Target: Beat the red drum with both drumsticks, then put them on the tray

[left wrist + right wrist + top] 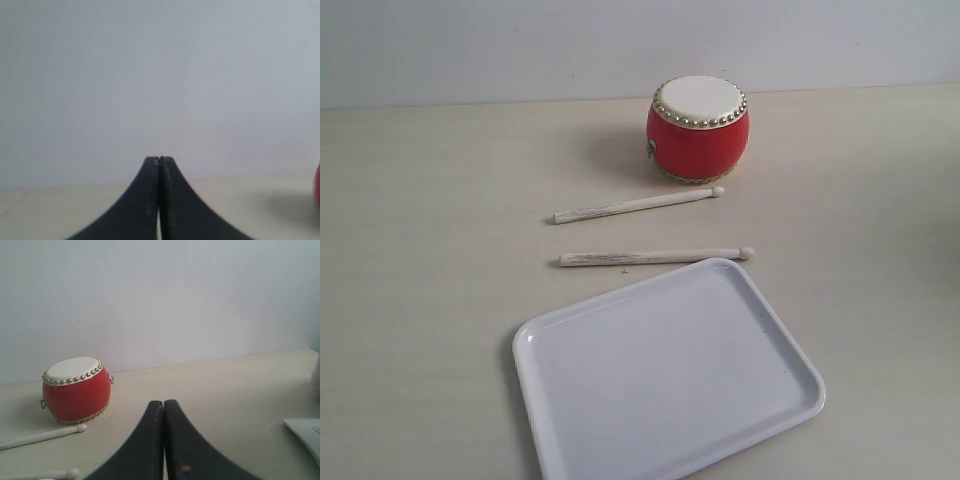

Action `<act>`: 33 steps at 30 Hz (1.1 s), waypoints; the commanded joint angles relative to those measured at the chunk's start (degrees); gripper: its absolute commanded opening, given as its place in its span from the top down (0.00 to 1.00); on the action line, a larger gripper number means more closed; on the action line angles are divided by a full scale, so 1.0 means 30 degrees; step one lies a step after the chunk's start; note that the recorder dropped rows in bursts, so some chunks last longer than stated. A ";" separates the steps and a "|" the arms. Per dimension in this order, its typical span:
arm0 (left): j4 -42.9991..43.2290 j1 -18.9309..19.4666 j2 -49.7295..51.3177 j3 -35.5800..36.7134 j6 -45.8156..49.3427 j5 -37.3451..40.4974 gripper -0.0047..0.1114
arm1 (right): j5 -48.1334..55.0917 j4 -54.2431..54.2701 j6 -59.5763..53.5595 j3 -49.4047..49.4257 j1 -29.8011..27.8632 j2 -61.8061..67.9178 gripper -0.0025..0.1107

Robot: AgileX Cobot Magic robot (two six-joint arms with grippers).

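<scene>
The left gripper (159,159) is closed. Its two dark fingers (142,205) press flat against each other, and the seam between them is a thin line with nothing caught in it. It holds nothing and touches nothing. It hangs above the pale surface (60,210) and points toward the plain wall (150,75). Only a red sliver of the red drum (317,186) shows at the edge of the left wrist view.

The right gripper (163,402) is in the same state — fingers meeting along their length, empty. It is clear of the surface and well apart from the red drum (76,390), which stands upright beyond the fingertips. The rounded tips of the two drumsticks (42,436) lie near the drum's base, also apart from this gripper.

In the exterior view the red drum (698,130) stands upright toward the back of the surface (420,250), near the wall (470,40). Its cream head faces up, ringed with gold studs. The drumsticks lie flat in front of it, roughly parallel, with their rounded tips pointing right. The farther drumstick (638,205) has its tip just beside the drum's base; I cannot tell whether they touch. The nearer drumstick (655,257) lies between the farther one and the tray (670,390), its tip end just beside the tray's far corner. The tray lies flat at the front of the surface, turned at an angle, and both sticks lie off it.
</scene>
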 commanded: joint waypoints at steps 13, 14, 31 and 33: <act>-0.1059 0.0017 -0.0088 0.0066 -0.9764 -0.4501 0.96 | -0.0085 -0.0050 -0.0047 0.0084 -0.0069 -0.0132 0.98; -0.1059 0.0017 -0.0088 0.0066 -0.9764 -0.4501 0.96 | -0.0085 -0.0050 -0.0047 0.0084 -0.0069 -0.0132 0.98; -0.4206 0.0017 0.3459 -0.0963 -0.8544 -0.4450 0.96 | -0.0085 0.0009 -0.0009 0.0084 -0.0069 -0.0132 0.98; -0.4156 0.0017 0.5400 -0.2179 -0.7789 -0.4450 0.96 | -0.0085 0.0009 -0.0009 0.0084 -0.0069 -0.0132 0.98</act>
